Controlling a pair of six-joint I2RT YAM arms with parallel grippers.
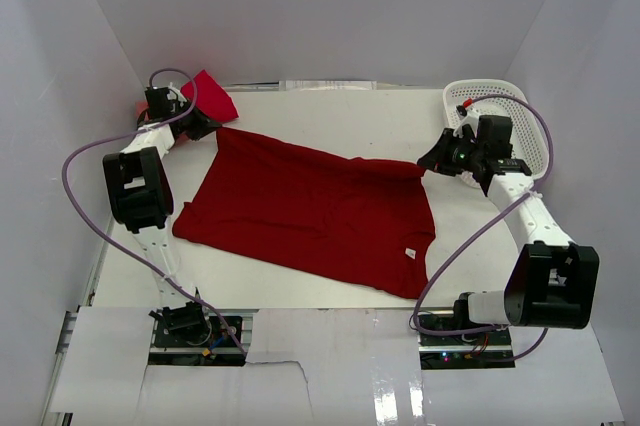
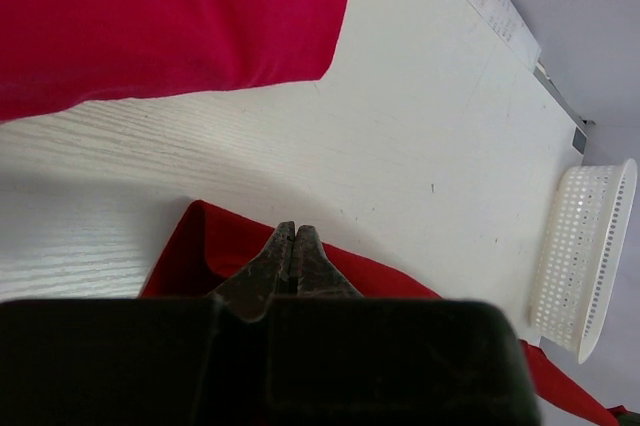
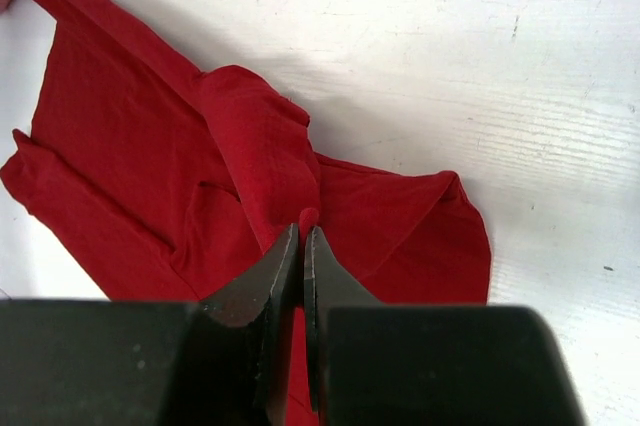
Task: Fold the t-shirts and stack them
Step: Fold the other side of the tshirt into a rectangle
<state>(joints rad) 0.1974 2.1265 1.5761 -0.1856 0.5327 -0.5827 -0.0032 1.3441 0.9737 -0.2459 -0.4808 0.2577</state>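
Observation:
A deep red t-shirt [image 1: 310,211] lies spread on the white table, its far edge pulled straight between both grippers. My left gripper [image 1: 205,126] is shut at the shirt's far left corner; in the left wrist view its jaws [image 2: 292,231] meet over red cloth [image 2: 400,281]. At the far right corner my right gripper [image 1: 432,161] is shut too. In the right wrist view its jaws [image 3: 303,231] pinch a small ridge of the bunched t-shirt [image 3: 130,146]. A second, brighter red t-shirt [image 1: 210,96] lies folded at the back left, also visible as t-shirt cloth [image 2: 150,16] in the left wrist view.
A white plastic lattice basket [image 1: 520,106] stands at the back right, just behind the right arm; the same basket [image 2: 590,256] shows in the left wrist view. White walls close in the table [image 1: 330,111] on three sides. Purple cables loop from both arms.

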